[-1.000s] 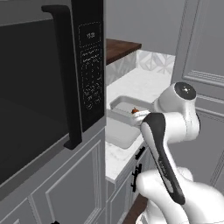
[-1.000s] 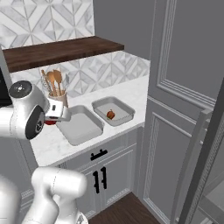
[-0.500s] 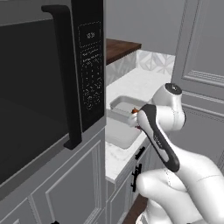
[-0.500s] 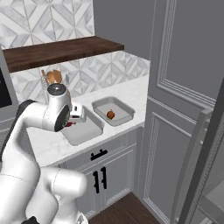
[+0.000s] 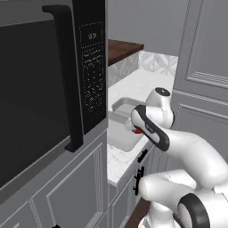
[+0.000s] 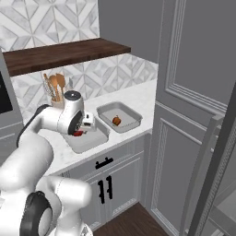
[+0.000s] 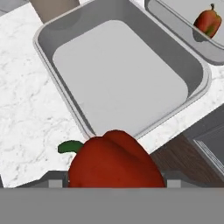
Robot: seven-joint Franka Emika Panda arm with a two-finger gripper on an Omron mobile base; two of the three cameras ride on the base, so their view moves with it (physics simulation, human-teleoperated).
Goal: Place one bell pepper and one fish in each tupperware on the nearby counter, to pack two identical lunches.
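My gripper (image 6: 81,130) is shut on a glossy red bell pepper (image 7: 114,159) with a green stem, and hangs just above the front edge of the empty nearer tupperware (image 7: 118,78). From the left base view the held bell pepper (image 5: 137,131) shows as a red spot under the hand, over that tupperware (image 5: 119,137). A second bell pepper (image 7: 208,22) lies in the other tupperware (image 6: 132,121), further right on the white marble counter (image 6: 136,97). My fingers show on either side of the pepper in the hand view. The fish is out of view.
A large black microwave (image 5: 49,89) stands close on the left. A holder of wooden utensils (image 6: 55,87) sits against the tiled wall behind the arm, under a dark wooden shelf (image 6: 64,50). Tall grey cabinet doors (image 6: 193,115) rise at the right.
The arm has swung down and forward from beside the utensil holder, carrying the bell pepper over the nearer tupperware. The grip has stayed the same.
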